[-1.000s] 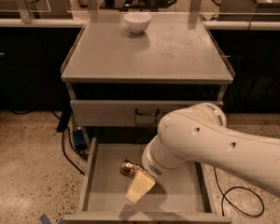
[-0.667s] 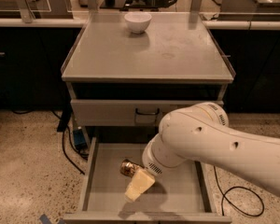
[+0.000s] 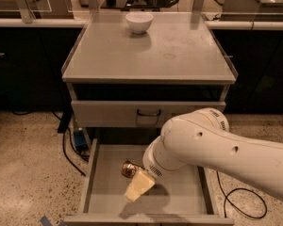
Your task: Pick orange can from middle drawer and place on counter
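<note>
The orange can [image 3: 129, 168] is small, shiny and gold-orange, and lies on the floor of the open middle drawer [image 3: 181, 199], left of centre. My gripper [image 3: 138, 185] reaches down into the drawer from the right on the bulky white arm [image 3: 212, 149]. Its cream-coloured tip sits just in front of and right of the can, touching or nearly touching it. The arm hides the back right part of the drawer. The gray counter [image 3: 151, 55] lies above and behind, with faint ring stains.
A white bowl [image 3: 139, 21] stands at the back of the counter. The upper drawer [image 3: 148, 113] with a black handle is closed. Black cables [image 3: 68, 147] lie on the speckled floor left and right of the cabinet. Dark cabinets flank both sides.
</note>
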Controlling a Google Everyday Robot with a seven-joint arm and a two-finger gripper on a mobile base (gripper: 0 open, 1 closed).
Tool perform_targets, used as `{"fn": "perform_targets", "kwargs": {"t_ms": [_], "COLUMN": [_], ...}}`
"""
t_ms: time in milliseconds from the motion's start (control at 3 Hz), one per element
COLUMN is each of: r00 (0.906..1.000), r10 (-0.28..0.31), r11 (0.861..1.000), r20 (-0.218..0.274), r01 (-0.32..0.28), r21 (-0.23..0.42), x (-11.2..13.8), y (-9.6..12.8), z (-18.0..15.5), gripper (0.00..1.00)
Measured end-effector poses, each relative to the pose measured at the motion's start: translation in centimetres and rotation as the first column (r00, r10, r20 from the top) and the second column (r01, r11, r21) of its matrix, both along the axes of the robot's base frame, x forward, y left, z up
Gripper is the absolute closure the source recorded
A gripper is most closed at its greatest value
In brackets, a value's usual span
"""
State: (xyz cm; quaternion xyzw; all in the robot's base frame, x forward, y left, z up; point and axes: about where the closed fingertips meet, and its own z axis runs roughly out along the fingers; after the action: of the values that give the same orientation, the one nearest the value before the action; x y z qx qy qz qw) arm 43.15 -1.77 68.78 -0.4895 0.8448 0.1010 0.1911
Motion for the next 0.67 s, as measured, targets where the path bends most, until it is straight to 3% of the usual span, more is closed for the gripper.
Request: {"fn": "perform_targets", "kwargs": {"t_ms": [333,667], "r00": [0.9993,0.9961], "r10": [-0.011,-0.077], "r11": [1.000,0.996], "r20": [0.035,0.043], "r01": [0.010,0.075], "r21": [0.023,0.054], "x": [2.2,4.6], "y": [1.2,2.7], "z": [-2.3,-4.7], "gripper": [0.00,0.00]}}
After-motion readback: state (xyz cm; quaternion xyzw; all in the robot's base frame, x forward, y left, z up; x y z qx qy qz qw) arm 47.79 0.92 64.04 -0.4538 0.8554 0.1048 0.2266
